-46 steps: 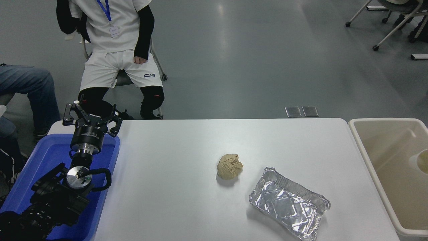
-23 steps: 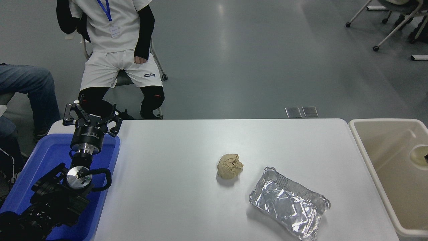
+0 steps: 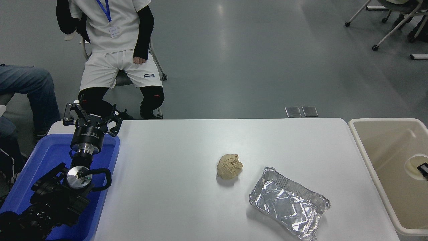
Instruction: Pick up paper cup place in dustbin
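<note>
The paper cup (image 3: 413, 164), white with a cream inside, shows its mouth upward over the inside of the beige dustbin (image 3: 362, 151) at the table's right end. Only a black fingertip of my right gripper (image 3: 423, 169) enters from the right edge. It reaches into the cup's mouth and grips the rim, and the rest of that arm is out of view. My left gripper (image 3: 91, 115) stays parked at the lower left over the blue tub, its fingers spread and empty.
A crumpled tan paper ball (image 3: 229, 166) lies mid-table, with a foil tray (image 3: 289, 207) at its lower right. The blue tub (image 3: 50, 157) sits at the left end. A person sits on a chair (image 3: 113, 63) beyond the far left corner; another's legs (image 3: 30, 87) show at left.
The paper cup has moved leftward into fuller view over the dustbin, and the right gripper's fingertip has come in from the right edge with it. The left arm has not moved.
</note>
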{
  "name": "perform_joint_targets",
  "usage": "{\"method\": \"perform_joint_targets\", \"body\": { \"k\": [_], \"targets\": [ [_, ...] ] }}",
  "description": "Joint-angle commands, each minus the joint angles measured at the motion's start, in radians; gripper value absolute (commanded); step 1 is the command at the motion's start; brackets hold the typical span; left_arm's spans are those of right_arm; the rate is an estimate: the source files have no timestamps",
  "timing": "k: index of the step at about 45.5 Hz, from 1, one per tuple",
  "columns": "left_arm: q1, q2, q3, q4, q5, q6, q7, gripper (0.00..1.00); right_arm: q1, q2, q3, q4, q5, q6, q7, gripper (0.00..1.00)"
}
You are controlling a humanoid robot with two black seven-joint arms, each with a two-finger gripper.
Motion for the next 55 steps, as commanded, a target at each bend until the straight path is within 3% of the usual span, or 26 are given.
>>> {"method": "perform_joint_targets", "body": {
  "k": [1, 4, 10, 36, 55],
  "targets": [
    [0.0, 0.0, 0.0, 0.0, -0.001, 0.0, 0.0, 0.99, -0.004, 0.008, 0.002, -0.004, 0.003, -0.006, 0.002, 0.11],
    [0.0, 0.0, 0.0, 0.0, 0.0, 0.0, 0.0, 0.99, -0.001, 0.007, 0.004, -0.009, 0.005, -0.01, 0.002, 0.62],
    [0.0, -0.001, 0.0, 0.0, 0.0, -0.002, 0.0, 0.99, -0.004, 0.007, 0.027, -0.007, 0.005, -0.04, 0.002, 0.98],
    [0.0, 0.0, 0.0, 0.0, 0.0, -0.002, 0.0, 0.99, 0.108, -0.004, 0.016, 0.006, -0.009, -0.037, -0.003, 1.0],
    [0.0, 0.0, 0.0, 0.0, 0.0, -0.002, 0.0, 0.99, 0.268, -0.159, -0.012, 0.107, -0.027, -0.029, 0.0, 1.0]
  ]
}}
